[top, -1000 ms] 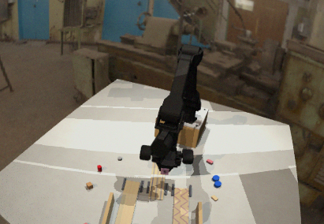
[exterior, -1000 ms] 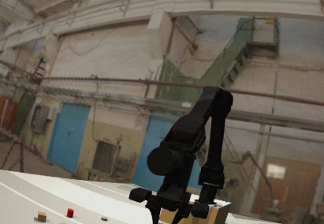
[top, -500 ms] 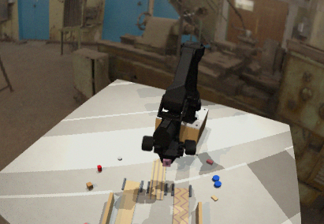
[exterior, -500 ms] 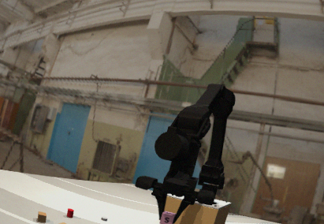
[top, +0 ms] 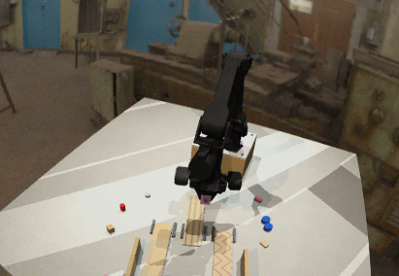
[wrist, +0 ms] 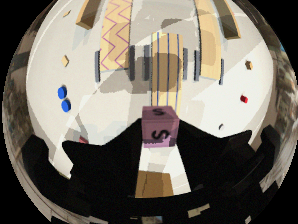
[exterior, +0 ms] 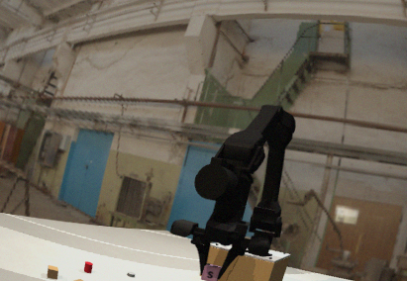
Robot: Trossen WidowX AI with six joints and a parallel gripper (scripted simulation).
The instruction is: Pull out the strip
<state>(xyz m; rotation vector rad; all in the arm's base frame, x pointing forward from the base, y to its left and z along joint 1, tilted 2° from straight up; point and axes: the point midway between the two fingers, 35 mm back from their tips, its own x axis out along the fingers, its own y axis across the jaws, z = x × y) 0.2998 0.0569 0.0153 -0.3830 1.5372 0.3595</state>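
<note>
My gripper (top: pixel 205 197) (exterior: pixel 211 271) (wrist: pixel 157 121) is shut on the purple cube (top: pixel 205 198) (exterior: pixel 211 272) (wrist: pixel 160 125) labelled S and holds it above the table. Below it lies the striped wooden strip (top: pixel 193 221) (wrist: pixel 166 63), drawn out toward the arm between short grey pegs. A zigzag-patterned strip (top: pixel 222 253) (wrist: pixel 117 23) lies to one side of it and a plain wooden strip (top: pixel 157 249) (wrist: pixel 206 32) to the other.
Wooden rails (top: pixel 133 257) (top: pixel 245 261) flank the strips. Two blue discs (top: pixel 266 223) (wrist: pixel 63 96), a red cylinder (top: pixel 122 207) (exterior: pixel 88 267), two tan blocks (top: pixel 110 227) (exterior: pixel 52 271), a pink block (top: pixel 257 198) and a small grey disc (top: pixel 148 195) lie around. The arm's wooden base box (top: pixel 243 155) stands behind.
</note>
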